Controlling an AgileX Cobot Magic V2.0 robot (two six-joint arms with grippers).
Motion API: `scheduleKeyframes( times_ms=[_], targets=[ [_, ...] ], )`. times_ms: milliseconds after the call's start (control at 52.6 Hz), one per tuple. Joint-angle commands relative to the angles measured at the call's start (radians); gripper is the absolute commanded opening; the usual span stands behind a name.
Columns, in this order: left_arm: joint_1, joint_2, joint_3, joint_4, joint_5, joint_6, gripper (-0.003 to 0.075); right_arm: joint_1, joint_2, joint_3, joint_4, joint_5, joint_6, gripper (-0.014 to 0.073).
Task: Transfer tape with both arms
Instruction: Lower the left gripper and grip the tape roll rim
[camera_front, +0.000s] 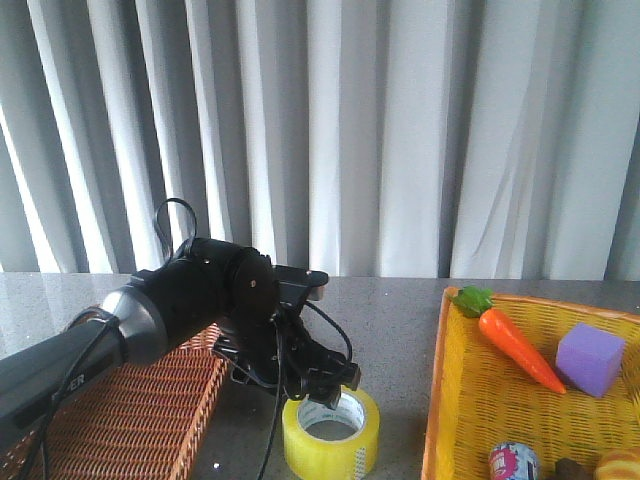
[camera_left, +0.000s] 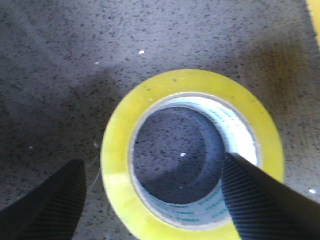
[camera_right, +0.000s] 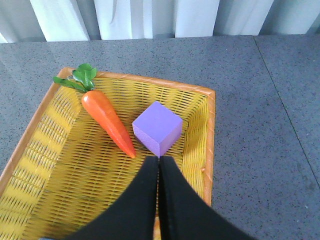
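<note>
The tape (camera_front: 308, 447) is a yellow roll with a white printed core, lying flat on the grey table near the front. My left gripper (camera_front: 332, 390) hangs just over it. In the left wrist view the tape (camera_left: 116, 165) fills the middle. The left gripper (camera_left: 152, 161) is open: one finger (camera_left: 47, 205) stands outside the roll's wall, the other finger (camera_left: 265, 200) is over the inner core at the opposite side. My right gripper (camera_right: 159, 160) is shut and empty, above the yellow basket (camera_right: 50, 165); it is out of the front view.
A brown wicker tray (camera_front: 150, 400) lies under the left arm. The yellow basket (camera_front: 450, 400) at the right holds a carrot (camera_front: 520, 350), a purple cube (camera_front: 590, 358) and other toys at the front. A grey curtain hangs behind the table.
</note>
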Motion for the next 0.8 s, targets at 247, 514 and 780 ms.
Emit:
scheduleKeyframes(
  times_ms=[247, 514, 780],
  targets=[
    [-0.003, -0.022, -0.034, 0.090, -0.017, -0.078, 0.0535, -0.007, -0.030, -0.024, -0.005, -0.057, -0.011, -0.0009],
    [-0.003, 0.017, -0.034, 0.077, 0.003, -0.078, 0.0530, -0.007, -0.030, -0.024, -0.005, -0.057, -0.011, -0.0009],
    [-0.003, 0.022, -0.034, 0.078, 0.002, -0.128, 0.0378, -0.007, -0.030, -0.024, -0.005, -0.057, -0.011, -0.0009]
  ],
)
